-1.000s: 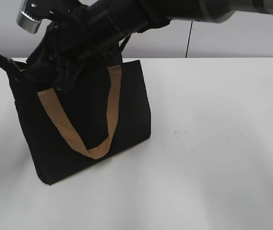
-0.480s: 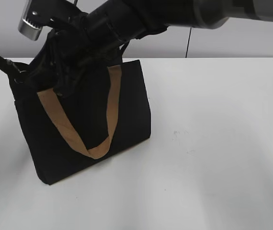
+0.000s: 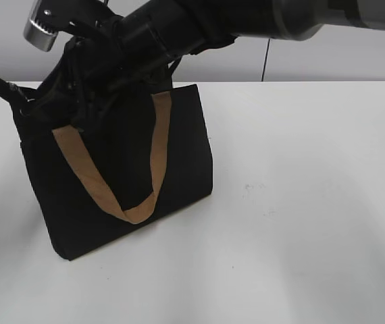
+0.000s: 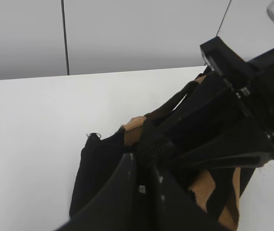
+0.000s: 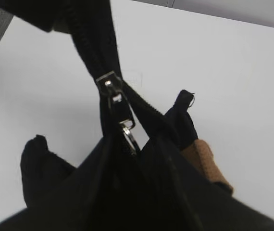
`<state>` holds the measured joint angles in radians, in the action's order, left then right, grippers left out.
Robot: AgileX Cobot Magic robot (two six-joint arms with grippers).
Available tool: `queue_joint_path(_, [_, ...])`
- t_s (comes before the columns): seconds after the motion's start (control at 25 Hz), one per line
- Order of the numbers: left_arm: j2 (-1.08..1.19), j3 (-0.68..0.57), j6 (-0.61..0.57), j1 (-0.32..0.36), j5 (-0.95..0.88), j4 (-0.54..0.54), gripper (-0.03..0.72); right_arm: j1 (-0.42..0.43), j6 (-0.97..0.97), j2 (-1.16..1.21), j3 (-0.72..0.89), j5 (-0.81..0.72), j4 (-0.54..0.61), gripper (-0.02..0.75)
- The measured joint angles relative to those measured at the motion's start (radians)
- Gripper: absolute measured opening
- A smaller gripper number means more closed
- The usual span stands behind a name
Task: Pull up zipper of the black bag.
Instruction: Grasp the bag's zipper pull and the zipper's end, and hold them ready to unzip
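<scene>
The black bag [image 3: 125, 169] stands on the white table at the left, with a tan handle [image 3: 155, 148] hanging down its front. My right arm reaches across to the bag's top left end. In the right wrist view the zipper [image 5: 110, 86] shows its silver slider on the taut black zip line. My right gripper [image 5: 133, 147] is shut on the silver pull tab [image 5: 127, 131]. My left gripper [image 4: 146, 166] is shut on black fabric at the bag's top corner. It shows at the far left of the exterior view [image 3: 10, 91]. The bag's top edge is hidden there by the right arm.
The white table [image 3: 300, 202] stretches to the right of the bag and in front of it. A grey wall runs behind the table's far edge. My right arm [image 3: 246, 17] crosses the top of the exterior view.
My right gripper has hardly moved along the bag's top. The bag and my left gripper have hardly moved.
</scene>
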<state>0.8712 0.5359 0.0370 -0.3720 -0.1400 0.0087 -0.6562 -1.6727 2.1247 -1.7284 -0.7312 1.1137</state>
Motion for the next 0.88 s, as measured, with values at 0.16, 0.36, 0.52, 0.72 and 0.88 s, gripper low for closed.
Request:
queue_joint_path(0.16, [0.000, 0.000, 0.000, 0.000, 0.000, 0.000, 0.025, 0.000, 0.000, 0.000, 0.000, 0.000, 0.003, 0.225])
queue_joint_path(0.36, [0.000, 0.000, 0.000, 0.000, 0.000, 0.000, 0.025, 0.000, 0.000, 0.000, 0.000, 0.000, 0.004, 0.018])
queue_joint_path(0.52, [0.000, 0.000, 0.000, 0.000, -0.005, 0.000, 0.025, 0.000, -0.001, 0.000, 0.000, 0.000, 0.003, -0.001])
queue_joint_path(0.72, [0.000, 0.000, 0.000, 0.000, -0.062, 0.017, 0.025, 0.002, 0.006, 0.000, 0.000, -0.001, -0.001, -0.001])
queue_joint_path(0.88, [0.000, 0.000, 0.000, 0.000, -0.122, 0.069, 0.025, 0.004, 0.056, -0.002, 0.000, -0.004, -0.032, -0.001])
